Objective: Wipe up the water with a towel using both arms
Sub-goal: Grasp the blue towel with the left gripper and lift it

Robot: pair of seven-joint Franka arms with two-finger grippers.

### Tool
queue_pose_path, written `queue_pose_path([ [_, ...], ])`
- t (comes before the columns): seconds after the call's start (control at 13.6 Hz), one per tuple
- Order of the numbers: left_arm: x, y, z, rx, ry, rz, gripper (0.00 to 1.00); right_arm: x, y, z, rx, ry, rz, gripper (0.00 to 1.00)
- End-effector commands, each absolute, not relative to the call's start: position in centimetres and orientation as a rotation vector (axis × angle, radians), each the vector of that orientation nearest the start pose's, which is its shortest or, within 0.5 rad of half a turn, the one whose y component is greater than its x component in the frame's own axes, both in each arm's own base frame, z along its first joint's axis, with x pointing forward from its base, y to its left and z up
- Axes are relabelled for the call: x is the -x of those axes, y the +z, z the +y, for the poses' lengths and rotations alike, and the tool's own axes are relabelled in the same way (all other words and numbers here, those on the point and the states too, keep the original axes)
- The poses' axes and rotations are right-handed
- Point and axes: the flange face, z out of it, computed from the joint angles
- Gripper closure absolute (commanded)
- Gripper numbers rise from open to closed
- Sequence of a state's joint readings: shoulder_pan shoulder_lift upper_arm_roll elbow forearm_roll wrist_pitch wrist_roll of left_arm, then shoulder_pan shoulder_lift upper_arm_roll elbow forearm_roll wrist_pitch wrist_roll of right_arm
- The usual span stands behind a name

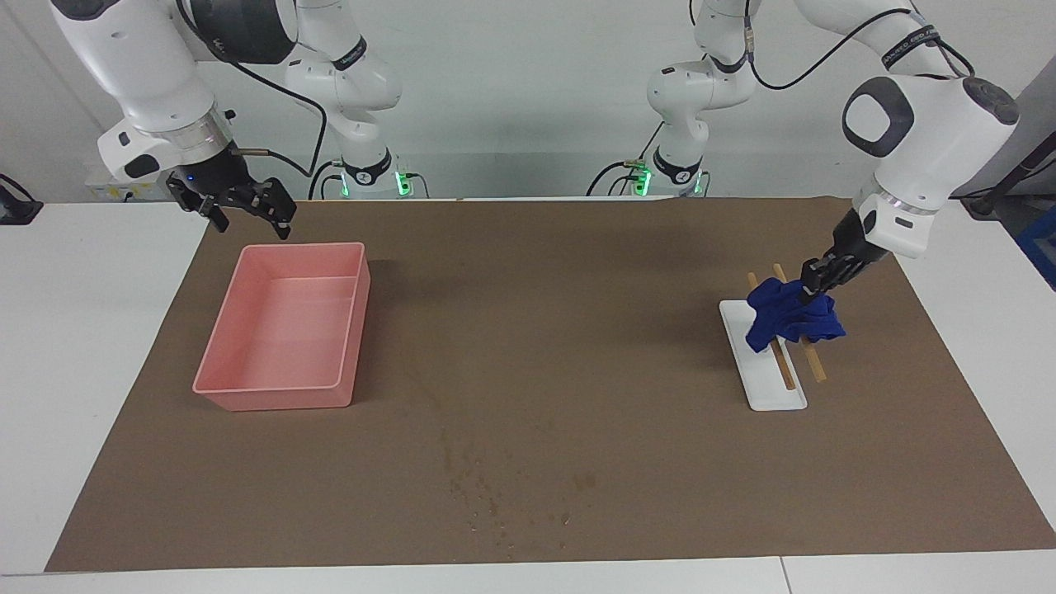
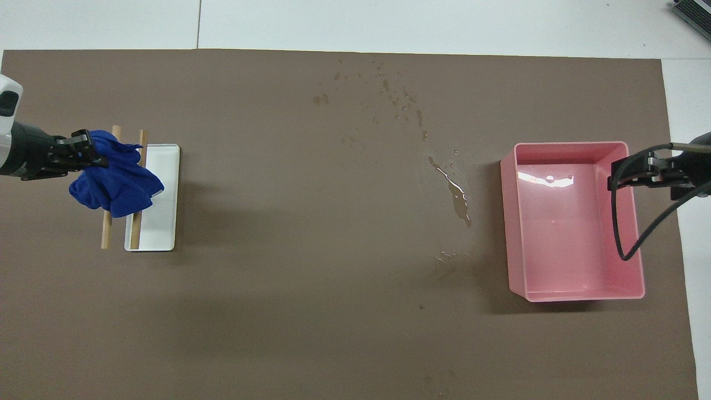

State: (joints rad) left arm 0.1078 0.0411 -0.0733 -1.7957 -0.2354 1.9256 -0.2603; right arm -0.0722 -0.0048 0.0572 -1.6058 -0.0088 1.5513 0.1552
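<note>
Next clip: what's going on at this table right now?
The left gripper is shut on the small royal-blue fabric towel, which is bunched over the two wooden sticks of the white rack at the left arm's end of the table. The water, a thin damp streak with scattered specks on the brown sheet, lies beside the pink plastic tray and has not been wiped. The right gripper waits, fingers open, over the tray.

Towel (image 1: pixel 794 318) on rack (image 1: pixel 763 367); water (image 2: pixel 452 189) between rack and tray (image 2: pixel 561 153).
</note>
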Motion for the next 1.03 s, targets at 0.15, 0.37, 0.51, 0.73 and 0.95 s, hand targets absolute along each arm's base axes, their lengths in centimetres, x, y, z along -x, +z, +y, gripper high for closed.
queue_pose_path([
  [0.15,-56.6,58.3,-6.7,3.282,-0.037,-1.200,1.00,-54.5,61.0,-1.0,3.148,0.066,0.244,0.00],
  [0.37,-55.9,59.9,-12.3,3.205,0.036,-1.472,1.00,-54.5,61.0,-1.0,3.148,0.066,0.247,0.00],
  [0.51,-55.1,60.7,-15.9,3.124,0.094,-1.647,1.00,-54.5,61.0,-1.0,3.148,0.066,0.244,0.00],
  [0.73,-54.1,61.5,-18.8,2.995,0.333,-1.992,1.00,-54.5,61.0,-1.0,3.148,0.066,0.247,0.00],
  [0.95,-53.6,61.9,-19.6,2.918,0.552,-2.179,1.00,-54.5,61.0,-1.0,3.148,0.066,0.244,0.00],
])
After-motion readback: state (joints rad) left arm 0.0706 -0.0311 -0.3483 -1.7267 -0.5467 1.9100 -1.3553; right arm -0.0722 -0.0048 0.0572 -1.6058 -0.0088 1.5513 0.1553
